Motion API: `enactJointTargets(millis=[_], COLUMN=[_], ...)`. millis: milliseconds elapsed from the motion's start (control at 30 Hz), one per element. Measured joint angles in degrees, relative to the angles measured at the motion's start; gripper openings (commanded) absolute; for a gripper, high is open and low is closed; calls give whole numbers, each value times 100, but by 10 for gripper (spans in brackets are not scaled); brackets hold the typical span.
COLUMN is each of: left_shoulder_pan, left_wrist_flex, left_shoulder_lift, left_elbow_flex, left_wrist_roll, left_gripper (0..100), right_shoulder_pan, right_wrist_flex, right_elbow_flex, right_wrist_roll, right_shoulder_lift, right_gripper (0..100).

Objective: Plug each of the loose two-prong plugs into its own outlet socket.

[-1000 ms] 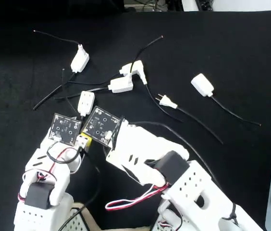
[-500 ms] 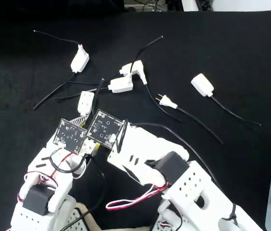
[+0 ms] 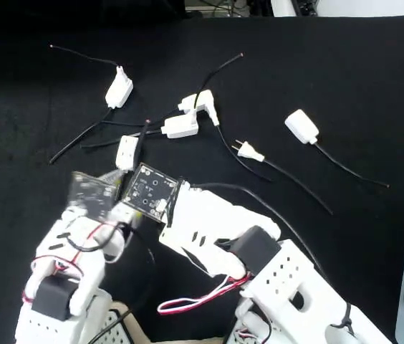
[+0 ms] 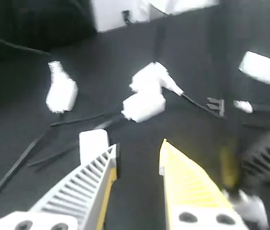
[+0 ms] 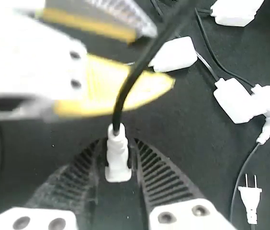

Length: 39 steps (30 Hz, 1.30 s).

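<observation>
On the black tabletop (image 3: pixel 345 72), landmark: a small white block (image 3: pixel 127 152), lying flat just ahead of both arms.
Right gripper (image 5: pixel 117 145): just on the arm side of the block, clamped tight on a white plug.
Held plug (image 5: pixel 117 165): pinched between the two dark fingers; its black cord (image 5: pixel 140 67) runs out of its far end toward the block.
Left gripper (image 4: pixel 138 147): close beside the right gripper, tips just short of the block; jaws moderately apart with nothing between them.
Paired white sockets (image 3: pixel 188 118): just beyond the block, touching each other, black cords trailing off.
Loose two-prong plug (image 3: pixel 248 150): well to the side of the block, past the paired sockets, prongs bare, not inserted.
Other white pieces: one (image 3: pixel 119 89) farther beyond the block; one (image 3: pixel 301 127) well apart from it, past the two-prong plug.
</observation>
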<state>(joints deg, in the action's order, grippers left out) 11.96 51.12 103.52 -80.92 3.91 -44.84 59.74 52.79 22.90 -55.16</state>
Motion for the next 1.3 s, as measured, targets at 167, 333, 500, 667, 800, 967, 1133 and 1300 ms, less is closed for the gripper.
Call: enactJointTargets(millis=[167, 333, 500, 667, 800, 967, 1133, 1300], left_shoulder_pan=[-220, 141, 545, 668, 651, -290, -633, -668], left_wrist_flex=[0, 0, 79, 360, 378, 378, 378, 79], left_shoulder_lift=[9, 0, 9, 26, 26, 18, 18, -141], left_elbow_flex=[325, 343, 431, 642, 686, 686, 563, 281], left_wrist_roll=[-484, -554, -554, -554, -554, -554, -325, 53], left_gripper=[156, 156, 156, 156, 153, 155, 152, 156], right_shoulder_pan=[18, 18, 18, 18, 18, 404, 976, 1547], right_wrist_flex=[0, 0, 0, 0, 0, 9, 9, -105], right_elbow_flex=[0, 0, 141, 211, 211, 211, 237, 633], right_wrist_roll=[0, -9, -9, 0, 0, -9, -281, -387], right_shoulder_lift=[0, -202, -615, -826, -835, -835, -835, -835], right_gripper=[12, 12, 12, 12, 12, 12, 12, 12])
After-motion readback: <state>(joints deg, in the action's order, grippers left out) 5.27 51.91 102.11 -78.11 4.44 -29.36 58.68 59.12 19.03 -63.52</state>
